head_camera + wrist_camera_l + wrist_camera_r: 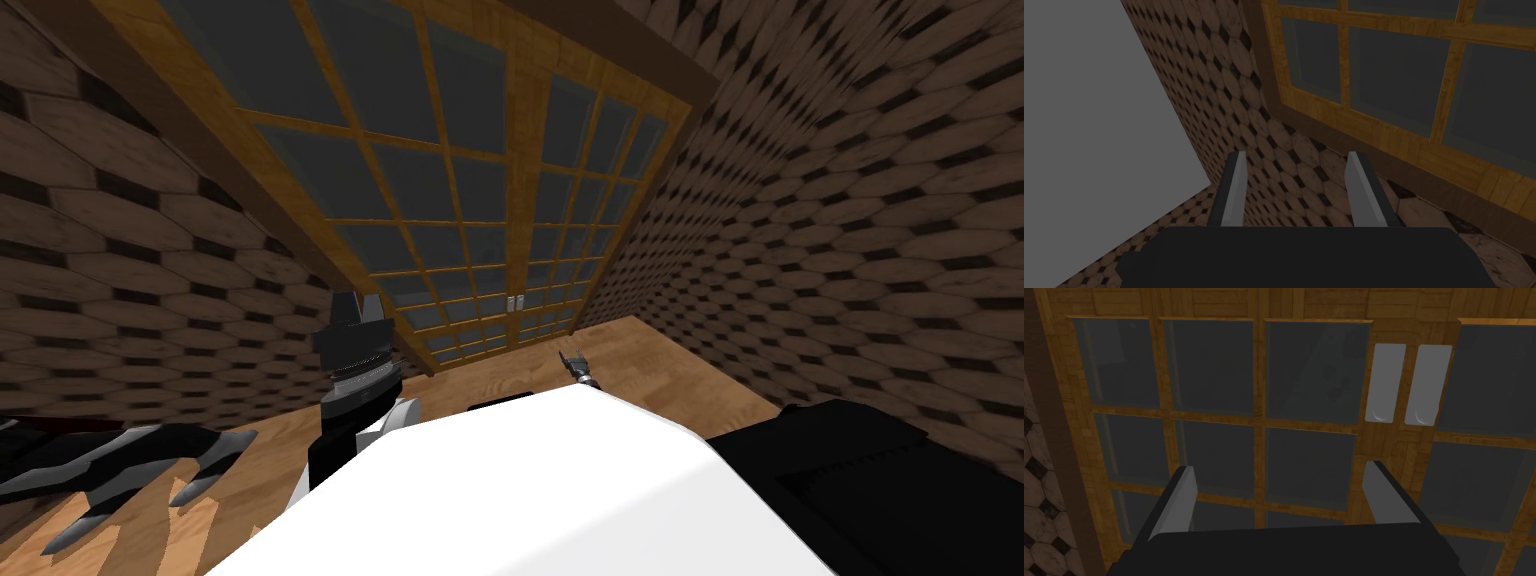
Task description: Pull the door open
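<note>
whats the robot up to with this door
The robot faces a wooden double door with glass panes, not yet pulled open. Its right claw is open and aimed at the door, short of the two light grey handle plates at its middle, gripping nothing. The left claw is open too, pointed at the tiled wall beside the door.

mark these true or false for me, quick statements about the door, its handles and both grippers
1. The right gripper is open. True.
2. It grips a door handle. False: the two light grey handles lie beyond it, untouched.
3. The door is wooden with dark glass panes. True.
4. The left gripper faces the handles. False: it is open and points at the tiled wall beside the door.
</note>
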Tool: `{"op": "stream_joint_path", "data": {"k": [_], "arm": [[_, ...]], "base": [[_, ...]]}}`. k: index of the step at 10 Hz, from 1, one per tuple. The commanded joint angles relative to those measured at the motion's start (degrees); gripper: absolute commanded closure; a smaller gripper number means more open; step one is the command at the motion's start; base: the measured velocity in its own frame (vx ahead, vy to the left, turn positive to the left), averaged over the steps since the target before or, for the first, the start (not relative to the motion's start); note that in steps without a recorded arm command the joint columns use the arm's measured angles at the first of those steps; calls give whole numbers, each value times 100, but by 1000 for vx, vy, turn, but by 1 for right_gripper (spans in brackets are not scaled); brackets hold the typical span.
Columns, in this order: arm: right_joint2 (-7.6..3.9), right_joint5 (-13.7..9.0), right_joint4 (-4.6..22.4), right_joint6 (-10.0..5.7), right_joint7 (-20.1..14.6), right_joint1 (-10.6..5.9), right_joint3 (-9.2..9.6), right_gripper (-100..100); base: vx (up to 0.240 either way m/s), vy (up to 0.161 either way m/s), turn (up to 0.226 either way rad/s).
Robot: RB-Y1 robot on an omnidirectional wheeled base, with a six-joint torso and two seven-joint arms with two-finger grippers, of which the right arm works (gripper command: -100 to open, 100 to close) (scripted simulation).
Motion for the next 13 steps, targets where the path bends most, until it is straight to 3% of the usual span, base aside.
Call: {"op": "stream_joint_path", "data": {"k": [1, 3, 4, 6, 8, 13], "arm": [[-22, -108, 164, 6, 123, 79, -112, -100], [-67, -259, 252, 65, 230, 233, -251, -100], [-67, -259, 252, 65, 230, 233, -251, -100], [-84, -498, 337, 150, 419, 346, -434, -100], [-33, -623, 322, 185, 536, 257, -484, -100], [109, -697, 205, 189, 637, -65, -429, -100]], "base": [[-166, -63, 16], [-173, -91, 41], [-66, -40, 13], [-41, -57, 159], [110, -48, 214], [187, 13, 136]]}}
